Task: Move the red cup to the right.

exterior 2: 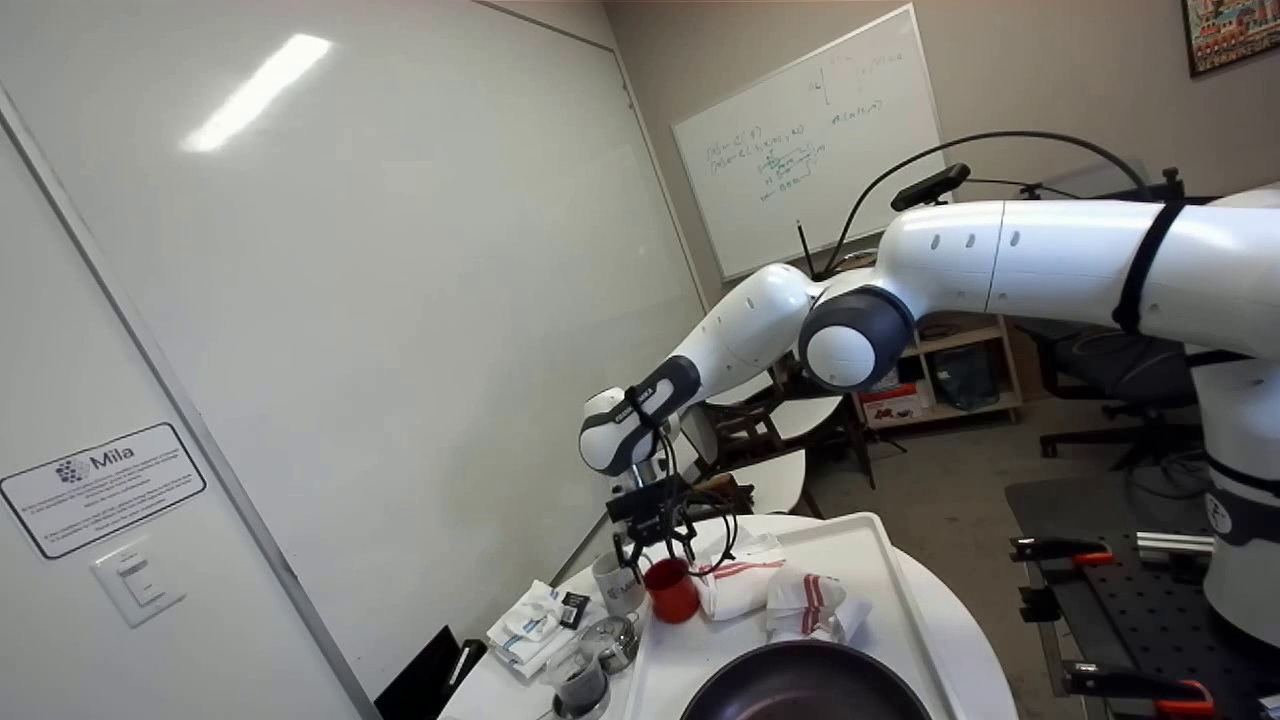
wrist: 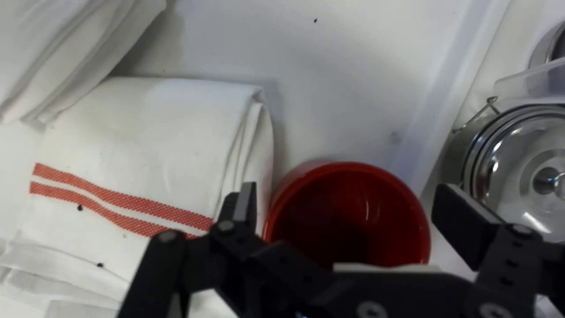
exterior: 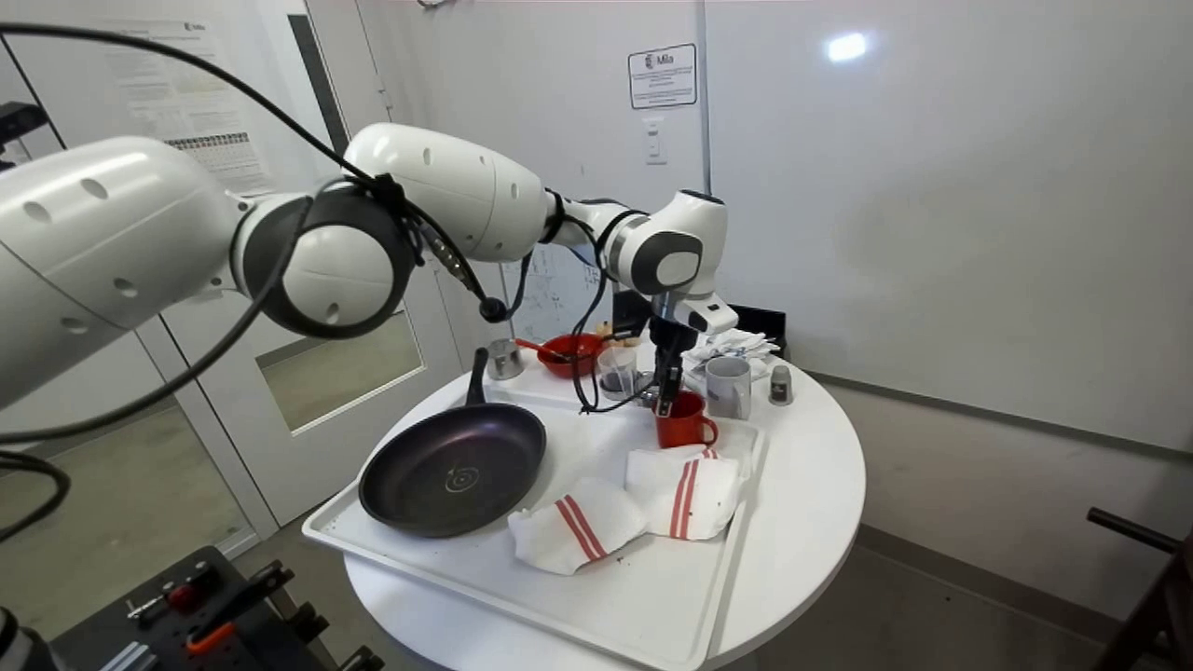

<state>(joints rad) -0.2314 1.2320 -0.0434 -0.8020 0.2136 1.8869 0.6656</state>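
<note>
The red cup stands upright near a far corner of the white tray, with its handle visible in this exterior view. It also shows in an exterior view and from above in the wrist view. My gripper is open above the cup, pointing down. In the wrist view one finger is on each side of the cup's rim, with a gap visible on the right side. The gripper also shows over the cup in both exterior views. The handle is hidden in the wrist view.
A folded striped towel lies right beside the cup, with another near the black frying pan. A grey mug, a metal lidded pot, a clear cup and a red bowl stand beyond the tray's edge.
</note>
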